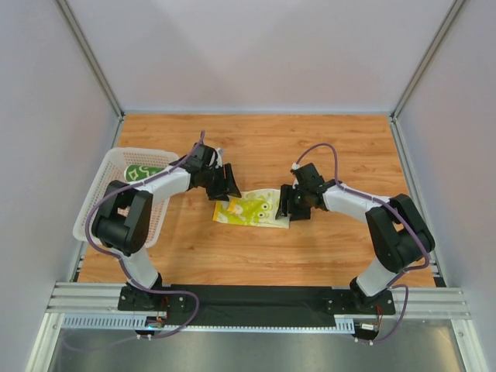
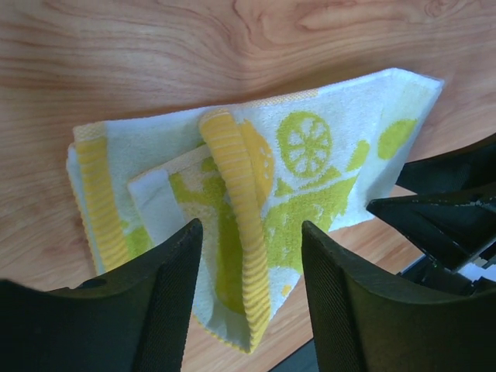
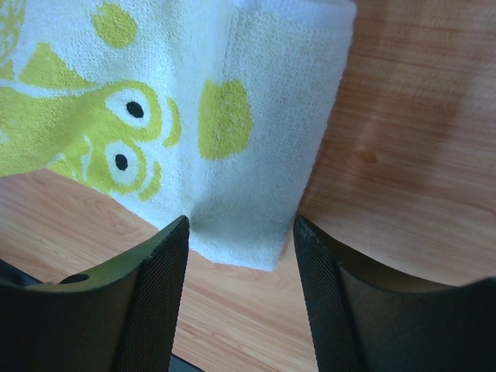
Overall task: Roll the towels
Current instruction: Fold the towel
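Yellow-and-lime towel [image 1: 252,209] lies on the table [image 1: 310,147], long axis left-to-right, left gripper [image 1: 229,188] at its left end, right gripper [image 1: 292,204] at its right, both 2 spread and empty.

On the table [image 1: 310,147], about its middle, lies the folded towel [image 1: 252,209]. The left gripper [image 1: 226,186] stands at its left end and the right gripper [image 1: 291,203] at its right end, facing each other across it. The basket [image 1: 97,186] sits at the table's left edge. In its far part lies the other towel [image 1: 143,170], well apart from the folded one.
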Motion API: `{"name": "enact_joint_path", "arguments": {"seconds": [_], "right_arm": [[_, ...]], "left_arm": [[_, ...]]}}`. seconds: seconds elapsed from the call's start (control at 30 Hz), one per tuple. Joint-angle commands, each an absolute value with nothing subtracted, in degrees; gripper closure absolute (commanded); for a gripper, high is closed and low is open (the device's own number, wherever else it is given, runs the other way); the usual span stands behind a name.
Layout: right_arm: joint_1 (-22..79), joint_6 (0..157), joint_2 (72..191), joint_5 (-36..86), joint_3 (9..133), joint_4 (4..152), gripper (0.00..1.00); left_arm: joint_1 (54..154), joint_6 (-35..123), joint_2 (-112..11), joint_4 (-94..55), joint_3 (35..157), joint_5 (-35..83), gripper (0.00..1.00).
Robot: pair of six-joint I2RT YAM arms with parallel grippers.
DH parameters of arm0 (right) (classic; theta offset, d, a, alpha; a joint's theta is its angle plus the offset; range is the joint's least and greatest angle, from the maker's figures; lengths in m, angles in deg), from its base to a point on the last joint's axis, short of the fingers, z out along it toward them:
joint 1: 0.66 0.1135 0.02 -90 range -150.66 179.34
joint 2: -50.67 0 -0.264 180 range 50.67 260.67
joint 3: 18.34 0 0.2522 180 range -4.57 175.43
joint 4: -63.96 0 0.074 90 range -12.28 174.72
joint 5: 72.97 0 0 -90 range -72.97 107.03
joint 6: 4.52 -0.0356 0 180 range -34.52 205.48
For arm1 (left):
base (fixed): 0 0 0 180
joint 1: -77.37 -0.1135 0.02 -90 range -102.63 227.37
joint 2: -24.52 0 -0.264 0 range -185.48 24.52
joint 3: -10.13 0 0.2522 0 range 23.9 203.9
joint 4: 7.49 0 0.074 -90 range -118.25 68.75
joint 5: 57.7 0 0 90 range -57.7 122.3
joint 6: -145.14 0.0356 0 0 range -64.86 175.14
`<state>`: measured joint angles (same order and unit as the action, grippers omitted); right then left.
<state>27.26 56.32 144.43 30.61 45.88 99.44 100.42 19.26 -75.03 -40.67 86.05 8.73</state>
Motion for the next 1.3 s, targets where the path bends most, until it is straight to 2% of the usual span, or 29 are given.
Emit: {"name": "enact_joint_path", "arguments": {"seconds": [0.0,0.07,0.1,0.17,0.27,0.3,0.4,0.5,0.53,0.57,0.7,0.8,0.87,0.93,1.1,1.27], "right_arm": [[27.20,57.71,147.53,26.79,42.71,99.69,0.41],[27.29,57.80,147.88,26.79,42.27,99.61,0.42],[27.29,57.97,147.97,26.87,41.84,99.52,0.42],[27.29,58.06,148.32,26.96,41.31,98.91,0.42],[27.20,57.89,148.93,27.75,40.87,98.29,0.42],[27.29,57.71,149.11,27.75,40.87,98.29,0.43],[27.29,57.71,149.64,27.84,40.95,98.20,0.43],[27.29,57.80,150.34,27.84,41.39,98.64,0.43],[27.29,57.89,150.51,27.93,41.57,98.64,0.43],[27.20,57.89,150.78,28.02,41.66,98.73,0.43],[27.29,57.97,151.13,28.28,41.83,98.90,0.43],[27.29,58.15,151.83,28.63,42.18,99.08,0.43],[27.29,58.24,152.10,28.89,42.36,99.25,0.43],[27.20,58.41,152.19,29.24,42.53,99.60,0.43],[27.38,58.41,146.59,28.72,42.10,101.45,0.43],[27.38,58.76,137.79,24.94,43.32,106.88,0.41]], "left_arm": [[101.19,18.49,-76.29,-36.81,85.33,6.82,0.40],[101.37,18.40,-76.55,-36.63,85.24,6.90,0.44],[101.46,18.40,-76.56,-36.63,85.33,6.99,0.51],[101.54,18.57,-76.56,-36.28,84.98,6.90,0.58],[101.63,18.84,-76.38,-36.19,84.98,6.29,0.86],[101.72,18.93,-76.12,-36.89,84.98,6.46,1.00],[102.60,19.63,-72.17,-38.90,84.37,10.14,1.00],[104.18,21.38,-67.16,-43.83,84.54,20.31,0.99],[104.96,21.65,-65.15,-45.15,84.45,22.53,0.97],[105.23,21.74,-64.43,-47.33,84.28,24.46,0.90],[106.38,20.42,-62.40,-51.48,81.91,33.95,0.80],[106.38,20.33,-63.89,-49.91,78.66,34.85,0.76],[106.38,20.16,-65.04,-48.15,77.07,35.11,0.59],[106.38,19.81,-66.71,-48.23,77.07,35.55,0.49],[107.60,19.10,-62.43,-49.02,77.50,37.39,0.47],[109.10,17.70,-56.96,-58.77,81.46,45.55,0.47]]}}
